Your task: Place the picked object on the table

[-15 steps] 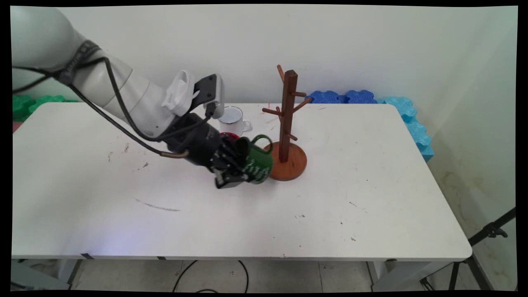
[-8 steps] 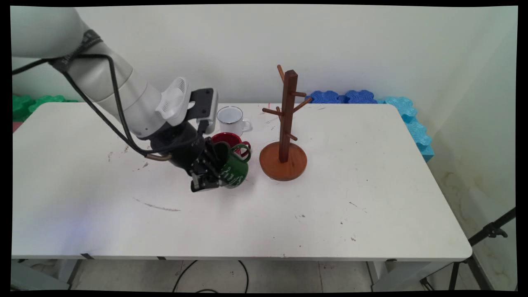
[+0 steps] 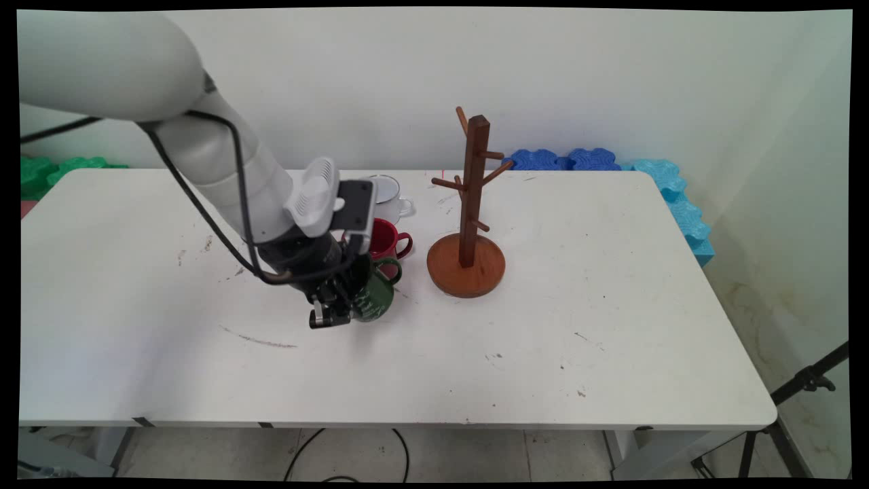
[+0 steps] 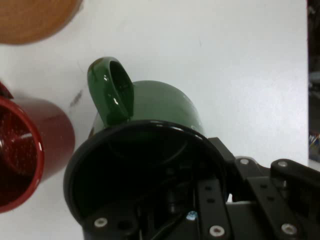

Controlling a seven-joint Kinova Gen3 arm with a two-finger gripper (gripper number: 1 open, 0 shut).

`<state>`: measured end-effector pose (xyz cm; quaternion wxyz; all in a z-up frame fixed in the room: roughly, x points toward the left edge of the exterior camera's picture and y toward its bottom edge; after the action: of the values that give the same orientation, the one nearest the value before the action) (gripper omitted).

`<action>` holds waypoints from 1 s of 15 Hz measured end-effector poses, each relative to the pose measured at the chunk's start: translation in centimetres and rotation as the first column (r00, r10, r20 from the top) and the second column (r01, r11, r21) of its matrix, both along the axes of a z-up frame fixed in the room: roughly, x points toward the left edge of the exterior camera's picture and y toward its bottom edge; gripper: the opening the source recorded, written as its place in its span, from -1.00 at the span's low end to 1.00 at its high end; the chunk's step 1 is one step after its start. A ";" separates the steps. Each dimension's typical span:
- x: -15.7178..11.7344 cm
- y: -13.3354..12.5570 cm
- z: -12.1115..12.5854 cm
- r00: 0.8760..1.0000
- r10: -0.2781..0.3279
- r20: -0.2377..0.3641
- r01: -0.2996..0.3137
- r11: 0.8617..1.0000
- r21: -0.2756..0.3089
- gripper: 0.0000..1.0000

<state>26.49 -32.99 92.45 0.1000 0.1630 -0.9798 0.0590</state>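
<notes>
My gripper [image 3: 337, 307] is shut on the rim of a green mug [image 3: 375, 299], with one finger inside the cup and the other outside. The mug hangs low over the white table [image 3: 543, 326]; whether it touches the top I cannot tell. In the hand view the green mug [image 4: 160, 107] shows its dark inside and its handle pointing away from my gripper [image 4: 215, 200]. A red mug [image 3: 385, 239] stands just behind it, close to its handle; the same red mug [image 4: 27, 150] lies at the left of the hand view.
A white mug [image 3: 388, 191] stands behind the red one, partly hidden by my wrist. A brown wooden mug tree [image 3: 473, 176] with bare pegs rises from a round base [image 3: 467, 268] to the right. Blue foam blocks [image 3: 611, 163] line the far right edge.
My gripper has carried the green mug left and downward, away from the tree's base to a spot in front of the red mug, and turned it from tilted to more upright.
</notes>
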 end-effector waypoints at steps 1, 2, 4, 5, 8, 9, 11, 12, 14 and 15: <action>-0.3 -0.1 -0.4 1.000 -0.001 0.017 0.001 1.000 0.007 -1.00; -0.6 -0.1 -0.6 1.000 -0.001 0.027 0.001 1.000 0.012 -1.00; -1.3 -0.2 -1.4 0.998 -0.003 0.056 0.001 1.000 0.028 -1.00; -1.8 -0.2 -1.8 0.998 -0.004 0.070 0.001 0.999 0.036 -1.00; -2.7 -0.4 -2.7 0.995 -0.005 0.095 0.000 0.999 0.053 -1.00; -3.1 -0.5 -3.1 0.995 -0.005 0.104 -0.001 0.998 0.059 -1.00; -3.8 -0.8 -3.9 0.993 -0.005 0.118 -0.003 0.998 0.069 -1.00; -4.1 -0.9 -4.1 0.993 -0.005 0.121 -0.004 0.997 0.072 -1.00; -4.7 -1.1 -4.8 0.991 -0.004 0.131 -0.007 0.997 0.080 -1.00; -5.0 -1.2 -5.1 0.991 -0.003 0.136 -0.008 0.996 0.084 -1.00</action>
<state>21.52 -34.20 87.40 0.0261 0.1640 -0.9857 0.0287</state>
